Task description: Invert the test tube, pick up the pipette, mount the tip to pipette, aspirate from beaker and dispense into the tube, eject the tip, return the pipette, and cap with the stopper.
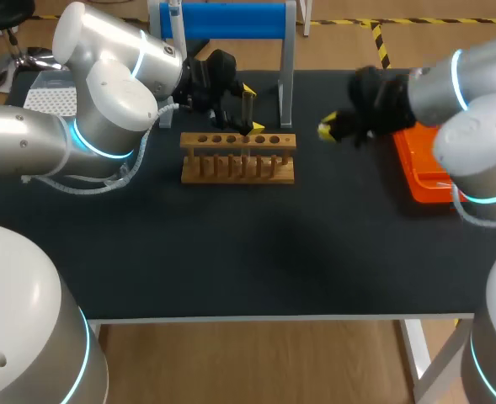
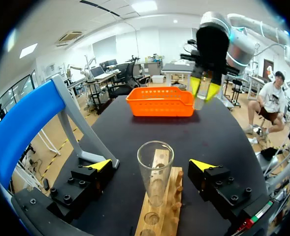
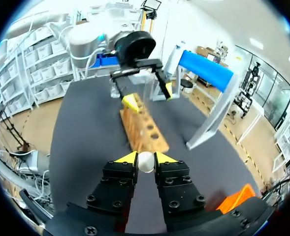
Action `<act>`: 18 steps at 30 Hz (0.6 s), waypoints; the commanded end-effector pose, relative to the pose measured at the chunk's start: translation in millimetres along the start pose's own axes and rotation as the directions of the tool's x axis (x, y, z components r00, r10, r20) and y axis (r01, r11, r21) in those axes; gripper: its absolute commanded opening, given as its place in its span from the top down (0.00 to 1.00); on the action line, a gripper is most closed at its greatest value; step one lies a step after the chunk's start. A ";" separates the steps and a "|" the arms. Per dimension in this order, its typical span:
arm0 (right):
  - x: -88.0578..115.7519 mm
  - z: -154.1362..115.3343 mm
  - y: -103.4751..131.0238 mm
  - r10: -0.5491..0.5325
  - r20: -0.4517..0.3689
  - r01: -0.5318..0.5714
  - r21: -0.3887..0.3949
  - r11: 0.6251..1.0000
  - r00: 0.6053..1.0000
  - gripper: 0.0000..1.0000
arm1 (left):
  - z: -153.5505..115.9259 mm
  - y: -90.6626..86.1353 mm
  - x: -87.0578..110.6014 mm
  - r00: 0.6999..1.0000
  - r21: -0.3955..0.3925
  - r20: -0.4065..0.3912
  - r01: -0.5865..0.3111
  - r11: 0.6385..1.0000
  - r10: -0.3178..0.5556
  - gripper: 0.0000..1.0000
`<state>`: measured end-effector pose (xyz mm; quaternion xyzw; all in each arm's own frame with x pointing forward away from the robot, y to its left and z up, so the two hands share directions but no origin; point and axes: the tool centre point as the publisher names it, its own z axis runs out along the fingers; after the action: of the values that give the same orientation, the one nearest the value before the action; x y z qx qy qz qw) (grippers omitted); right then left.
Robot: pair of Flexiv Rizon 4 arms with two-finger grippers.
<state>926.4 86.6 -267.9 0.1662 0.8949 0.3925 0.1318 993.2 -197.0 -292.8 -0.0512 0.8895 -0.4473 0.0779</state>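
A clear test tube stands upright, mouth up, in a wooden rack at the table's back middle. My left gripper is open around the tube, one finger on each side and neither touching the glass. In the head view that left gripper hangs over the rack's right half. My right gripper is shut on a small white stopper. It hovers to the right of the rack, where the right gripper shows two yellow tips. No beaker is in view.
An orange tray lies at the right edge, partly under my right arm. A blue-topped metal stand rises behind the rack, with a pale tool, perhaps the pipette, hanging on it. The near half of the black mat is bare.
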 end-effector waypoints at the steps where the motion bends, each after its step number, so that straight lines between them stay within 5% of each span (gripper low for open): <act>1: -26.1 20.9 38.9 0.000 -0.026 0.002 0.052 0.999 1.000 1.00 | 0.6 -0.5 -0.8 1.000 -0.003 -0.002 0.002 1.000 -0.002 0.00; 8: -32.3 24.7 72.6 -0.030 -0.032 0.031 0.026 0.999 0.999 1.00 | 0.6 -0.5 -0.8 1.000 -0.003 -0.002 0.002 1.000 -0.002 0.00; 18: -32.3 24.7 72.6 -0.030 -0.032 0.031 0.026 0.999 0.999 1.00 | 0.6 -0.5 -0.8 1.000 -0.003 -0.002 0.002 1.000 -0.002 0.00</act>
<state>979.3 136.7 -229.4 0.1474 0.9021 0.3863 0.1231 993.2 -197.0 -292.8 -0.0513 0.8895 -0.4472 0.0779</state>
